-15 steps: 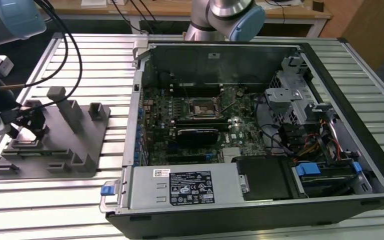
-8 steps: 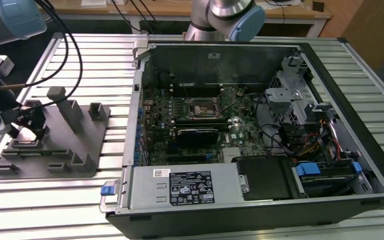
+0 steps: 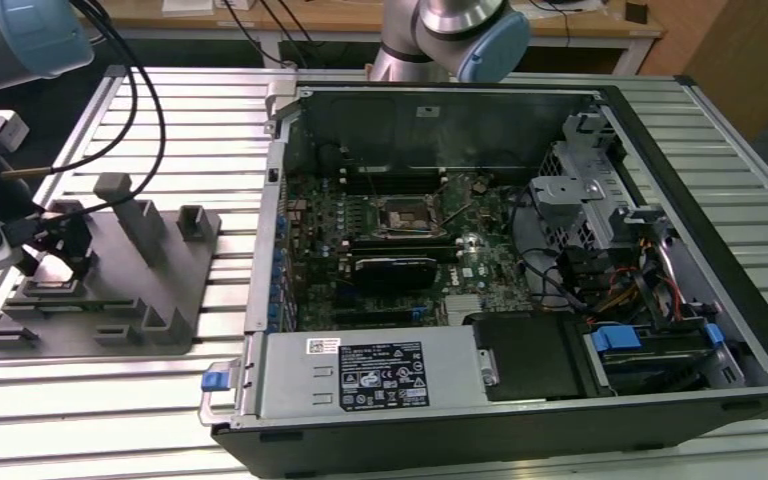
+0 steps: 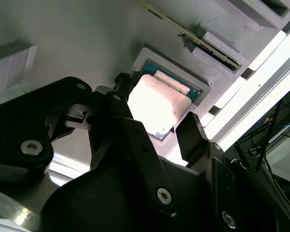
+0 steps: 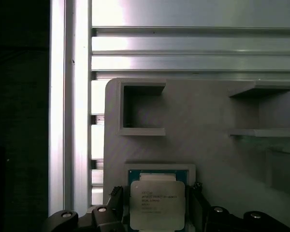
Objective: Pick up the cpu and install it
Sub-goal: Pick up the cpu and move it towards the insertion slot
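At the exterior view's left, the gripper [image 3: 53, 264] hangs low over the grey holder block [image 3: 157, 300] on the slatted metal table [image 3: 117, 400], well apart from the open computer case [image 3: 704, 150]. The black socket [image 3: 407, 215] waits on the motherboard [image 3: 464, 270] inside the case.

The cpu [image 5: 157, 205] lies flat in its shallow square pocket in the holder block, silver top up, nothing lifted yet. In both wrist views the two black fingers [image 4: 191, 137] stand one on each side of it, spread just wider than the chip, holding nothing. I cannot tell whether either pad already touches an edge.

From my console I read this as the grasp itself, the very start of the job.

To do it well, I would:
- Check that the chip sits midway between the pads, since the second wrist view suggests one finger is closer than the other.
- Keep the wrist square to the pocket walls, so the pads meet the two opposite edges flat rather than at a corner.
- Keep the tips low enough to catch the thin green board, not only the lid.
- Close slowly and lightly, because a skewed squeeze could tip the cpu against the pocket rim.
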Controlling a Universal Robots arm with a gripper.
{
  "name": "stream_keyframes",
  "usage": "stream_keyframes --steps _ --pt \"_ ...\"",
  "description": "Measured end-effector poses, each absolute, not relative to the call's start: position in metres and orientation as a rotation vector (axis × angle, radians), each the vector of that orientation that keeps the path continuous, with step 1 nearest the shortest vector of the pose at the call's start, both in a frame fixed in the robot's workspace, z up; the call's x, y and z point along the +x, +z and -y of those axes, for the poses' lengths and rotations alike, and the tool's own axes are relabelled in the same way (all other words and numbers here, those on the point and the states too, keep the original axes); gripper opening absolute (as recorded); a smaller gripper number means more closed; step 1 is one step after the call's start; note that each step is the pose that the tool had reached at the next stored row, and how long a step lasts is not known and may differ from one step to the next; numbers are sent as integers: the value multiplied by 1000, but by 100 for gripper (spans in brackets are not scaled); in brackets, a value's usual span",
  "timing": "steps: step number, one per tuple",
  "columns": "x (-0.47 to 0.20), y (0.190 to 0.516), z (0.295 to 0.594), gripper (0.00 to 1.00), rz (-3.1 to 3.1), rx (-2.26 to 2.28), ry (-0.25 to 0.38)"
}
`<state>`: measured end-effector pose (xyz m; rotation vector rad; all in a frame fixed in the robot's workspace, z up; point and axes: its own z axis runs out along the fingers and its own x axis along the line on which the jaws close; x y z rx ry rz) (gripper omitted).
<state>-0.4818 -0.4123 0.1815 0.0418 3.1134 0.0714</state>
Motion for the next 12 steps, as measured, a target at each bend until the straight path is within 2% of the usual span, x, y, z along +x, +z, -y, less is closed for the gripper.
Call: stream_keyframes --steps 12 --pt "-482 181 412 65 -3113 42 71"
